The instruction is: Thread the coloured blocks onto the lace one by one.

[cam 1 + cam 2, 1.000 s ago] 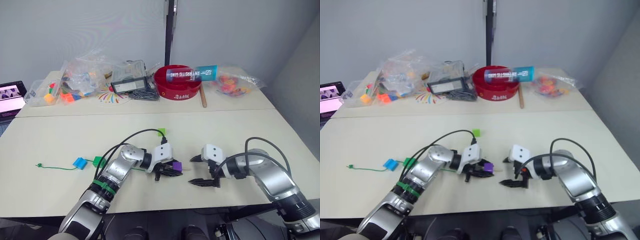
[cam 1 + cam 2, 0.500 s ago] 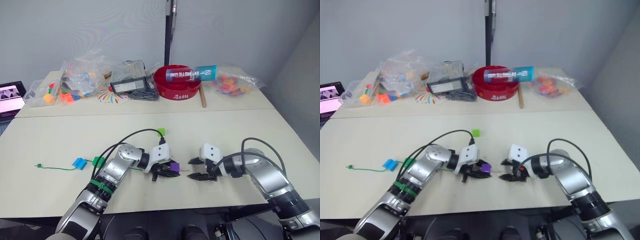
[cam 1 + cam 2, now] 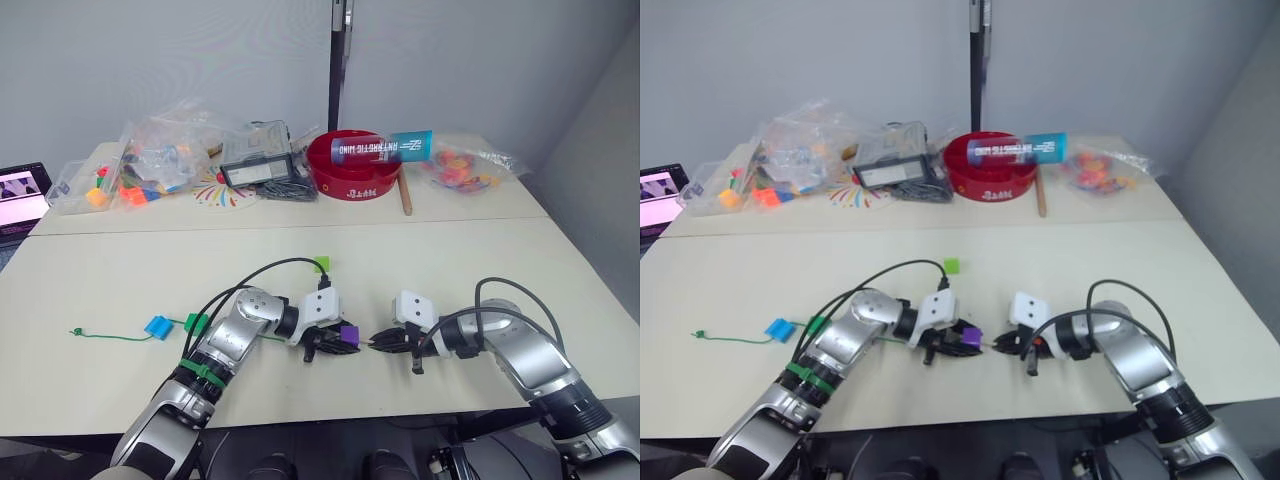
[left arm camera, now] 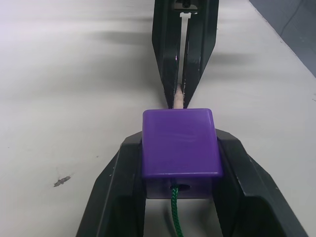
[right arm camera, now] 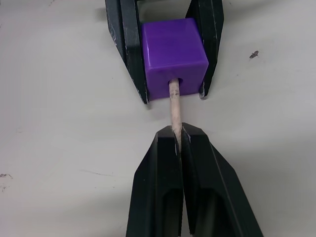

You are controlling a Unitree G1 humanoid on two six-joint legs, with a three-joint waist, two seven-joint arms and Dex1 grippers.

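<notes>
My left gripper (image 4: 180, 143) is shut on a purple block (image 3: 349, 333) just above the table, near the front edge. The green lace (image 4: 174, 217) enters the block's hole, and its pale stiff tip (image 5: 174, 106) sticks out the other side. My right gripper (image 5: 178, 132) is shut on that tip, a short gap away from the block. The lace (image 3: 110, 337) trails left over the table to a small knot (image 3: 75, 330). A blue block (image 3: 158, 325) and a dark green block (image 3: 197, 322) sit along it. A light green block (image 3: 322, 264) lies loose farther back.
Along the back of the table stand a red bowl (image 3: 352, 165) with a blue tube (image 3: 385, 148) across it, clear bags of toy pieces (image 3: 165, 150), a dark box (image 3: 258, 160) and a wooden stick (image 3: 405, 195). A lit screen (image 3: 20, 195) sits at the far left.
My right gripper has moved left towards the purple block and closed from wide open onto the lace's pale tip. The left gripper has kept still with the block.
</notes>
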